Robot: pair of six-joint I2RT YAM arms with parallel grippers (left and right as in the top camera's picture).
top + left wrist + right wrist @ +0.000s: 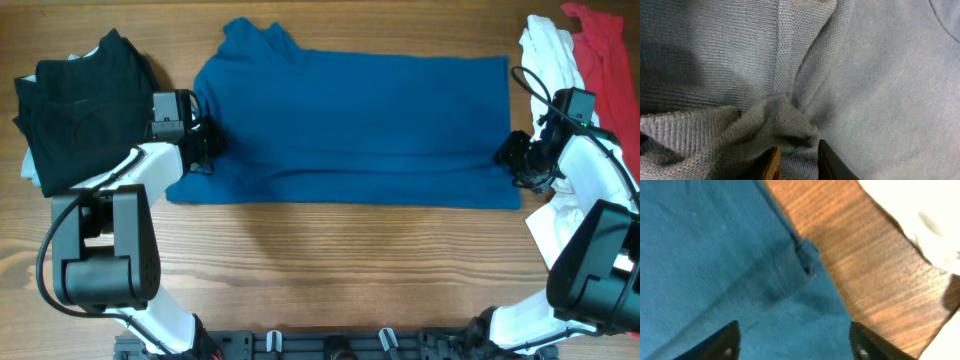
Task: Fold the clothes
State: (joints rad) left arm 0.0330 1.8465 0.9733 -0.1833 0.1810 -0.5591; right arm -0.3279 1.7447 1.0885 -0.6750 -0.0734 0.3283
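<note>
A: Wooden table (300,270). Where's the blue shirt (350,120)?

B: Mid-frame, a long band. Left end effector (800,161) clamps its frame-left edge; right end effector (797,344) hovers spread apart over the frame-right edge. Looks half folded; crosswise folds remain.

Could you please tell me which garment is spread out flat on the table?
The blue shirt, spread across the middle; the black garment is piled at the left, and the white garment and red garment are bunched at the right edge.
</note>
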